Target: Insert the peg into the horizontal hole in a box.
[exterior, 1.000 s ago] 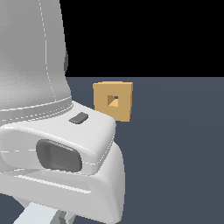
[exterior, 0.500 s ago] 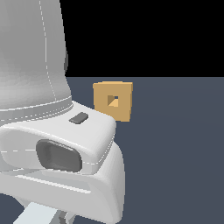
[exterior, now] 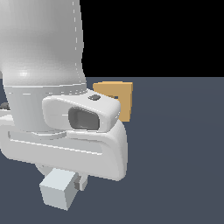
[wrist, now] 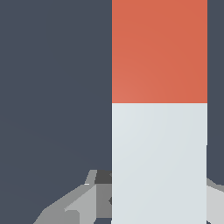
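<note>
Grey fingers (wrist: 83,203) show at the foot of the wrist view on either side of the peg (wrist: 159,131), seemingly closed on its pale half, though the contact faces are hidden behind the bar, so the grip is a judgement. The peg's red end points away from the camera over the dark tabletop (wrist: 52,87). In the exterior view only a pale square end of the peg (exterior: 58,189) shows, low beneath the bulky white arm (exterior: 52,87).

Beyond the arm, toward the exterior view's right, stands the tan box (exterior: 123,98), half masked by the wrist housing; its hole is barely visible there.

The risks, as I judge them: the hole is only slightly wider than the peg, so a small tilt or sideways offset would drive the red end against the box face and shove the box. A loose hold could let the bar pivot between the fingers on contact. The box is out of the wrist view, so alignment cannot be checked there.
</note>
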Controlling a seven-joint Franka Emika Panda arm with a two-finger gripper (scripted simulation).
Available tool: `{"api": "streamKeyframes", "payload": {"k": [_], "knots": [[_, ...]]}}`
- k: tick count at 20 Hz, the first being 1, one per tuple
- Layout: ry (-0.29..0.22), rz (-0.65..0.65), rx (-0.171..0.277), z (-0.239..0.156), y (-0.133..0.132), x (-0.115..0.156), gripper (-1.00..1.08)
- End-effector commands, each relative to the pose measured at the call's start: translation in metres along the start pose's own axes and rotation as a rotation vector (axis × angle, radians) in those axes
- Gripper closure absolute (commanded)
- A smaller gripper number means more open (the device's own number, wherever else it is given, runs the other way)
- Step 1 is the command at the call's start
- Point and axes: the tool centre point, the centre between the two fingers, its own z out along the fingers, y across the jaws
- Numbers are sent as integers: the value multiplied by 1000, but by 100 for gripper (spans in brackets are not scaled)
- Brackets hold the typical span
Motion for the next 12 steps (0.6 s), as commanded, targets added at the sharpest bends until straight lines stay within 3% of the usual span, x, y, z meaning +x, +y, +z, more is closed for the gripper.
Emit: {"api": "streamKeyframes", "payload": {"k": [1, 12], "knots": [[0, -2, -3, -7, 1, 21, 108], [0, -2, -3, -43, 2, 140, 108]]}}
